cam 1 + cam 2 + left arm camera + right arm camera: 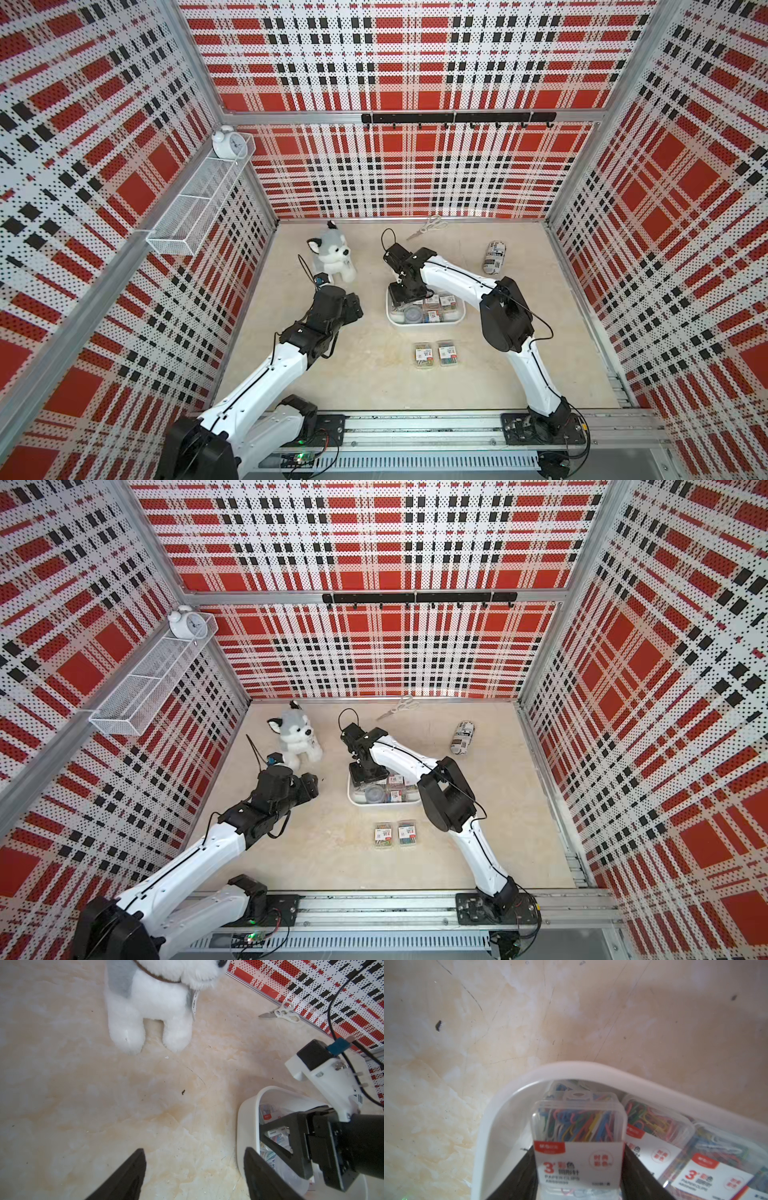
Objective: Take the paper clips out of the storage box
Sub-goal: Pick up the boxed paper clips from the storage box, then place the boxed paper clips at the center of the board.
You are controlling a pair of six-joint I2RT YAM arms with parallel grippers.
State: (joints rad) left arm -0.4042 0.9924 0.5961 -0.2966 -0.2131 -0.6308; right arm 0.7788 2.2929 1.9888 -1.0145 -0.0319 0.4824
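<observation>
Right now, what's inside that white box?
Clear cases of coloured clips and a round tub. The right gripper, closed on one case, covers whatever lies beneath.

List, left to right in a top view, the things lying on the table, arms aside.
Plush husky → white storage box → black-and-white printed cylinder. Left out: scissors and two loose paper-clip cases, both within the box's span.

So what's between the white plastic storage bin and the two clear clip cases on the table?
Nothing: in both top views, only bare beige tabletop separates the white plastic bin from the two clear clip cases.
</observation>
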